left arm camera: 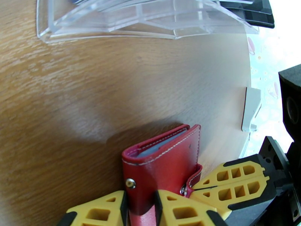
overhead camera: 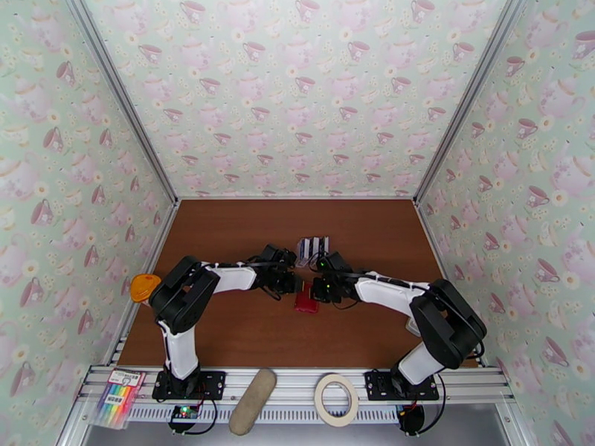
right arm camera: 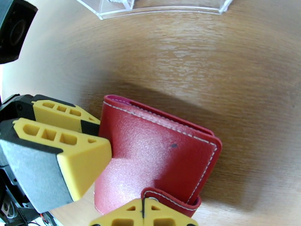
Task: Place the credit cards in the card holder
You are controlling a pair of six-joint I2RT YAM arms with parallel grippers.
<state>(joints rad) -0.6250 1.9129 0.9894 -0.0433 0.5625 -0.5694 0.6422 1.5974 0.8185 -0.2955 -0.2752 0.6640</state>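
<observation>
A: Left wrist view: the card holder runs off the bottom edge at its lower end.
B: And the clear stand is cut at the top; from above, its credit cards are too small to count.

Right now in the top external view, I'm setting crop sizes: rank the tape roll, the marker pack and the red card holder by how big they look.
1. The marker pack and the tape roll: about alike, so not ranked against each other.
2. The red card holder: clearly smallest.
</observation>
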